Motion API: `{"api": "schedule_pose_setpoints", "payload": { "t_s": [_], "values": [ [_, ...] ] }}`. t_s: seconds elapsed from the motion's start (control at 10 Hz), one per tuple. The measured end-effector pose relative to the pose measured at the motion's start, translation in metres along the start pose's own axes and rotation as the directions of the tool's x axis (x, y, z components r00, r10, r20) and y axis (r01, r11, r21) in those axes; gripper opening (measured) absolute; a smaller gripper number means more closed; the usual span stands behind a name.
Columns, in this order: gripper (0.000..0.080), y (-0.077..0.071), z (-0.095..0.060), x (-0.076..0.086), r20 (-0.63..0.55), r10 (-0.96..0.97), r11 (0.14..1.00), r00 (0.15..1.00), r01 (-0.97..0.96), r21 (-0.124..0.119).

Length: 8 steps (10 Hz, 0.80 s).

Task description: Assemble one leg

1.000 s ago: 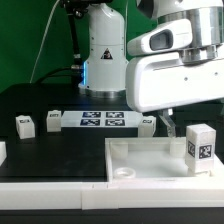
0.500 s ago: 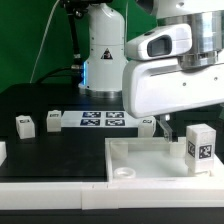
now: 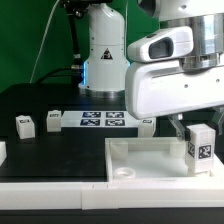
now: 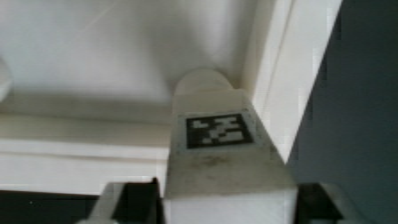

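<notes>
A leg (image 3: 200,147), a small white block with a black-and-white tag, stands upright in the near right corner of the large white tray-like part (image 3: 150,158). My gripper (image 3: 198,130) hangs over it, with one finger (image 3: 178,128) showing beside the leg's top. In the wrist view the leg (image 4: 221,140) runs between my two fingers (image 4: 128,203), and a dark gap shows between one finger and the leg. The jaws stand open around the leg's top. Two more legs (image 3: 25,124) (image 3: 53,120) lie on the black table at the exterior view's left.
The marker board (image 3: 102,121) lies behind the tray-like part. The robot base (image 3: 102,50) stands at the back. A round socket (image 3: 124,172) shows in the tray-like part's near left corner. Another white part (image 3: 2,150) sits at the left edge.
My gripper's hand has shifted slightly down over the leg. The leg and its tag have stayed in place.
</notes>
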<state>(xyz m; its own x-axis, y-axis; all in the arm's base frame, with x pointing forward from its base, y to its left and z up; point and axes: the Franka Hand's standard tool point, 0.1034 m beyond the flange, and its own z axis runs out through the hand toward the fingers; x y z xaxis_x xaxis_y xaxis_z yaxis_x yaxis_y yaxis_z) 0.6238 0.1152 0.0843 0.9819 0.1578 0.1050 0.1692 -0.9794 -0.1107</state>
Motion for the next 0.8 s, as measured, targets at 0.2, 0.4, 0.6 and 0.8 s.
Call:
{"api": "schedule_pose_setpoints", "payload": {
  "t_s": [0.2,0.4,0.6,0.8],
  "values": [
    [0.0290,-0.0002,0.0000,0.0000,0.000,0.019,1.000,1.000,-0.019,0.002],
    [0.0290,0.0008,0.0000,0.0000,0.000,0.206,0.978,0.979,-0.206,0.004],
    [0.0290,0.0020,0.0002,-0.0001,-0.005,0.445,0.896,0.896,-0.445,0.008],
    [0.0291,0.0024,0.0004,0.0001,-0.012,0.687,0.727,0.727,-0.687,0.004]
  ]
}}
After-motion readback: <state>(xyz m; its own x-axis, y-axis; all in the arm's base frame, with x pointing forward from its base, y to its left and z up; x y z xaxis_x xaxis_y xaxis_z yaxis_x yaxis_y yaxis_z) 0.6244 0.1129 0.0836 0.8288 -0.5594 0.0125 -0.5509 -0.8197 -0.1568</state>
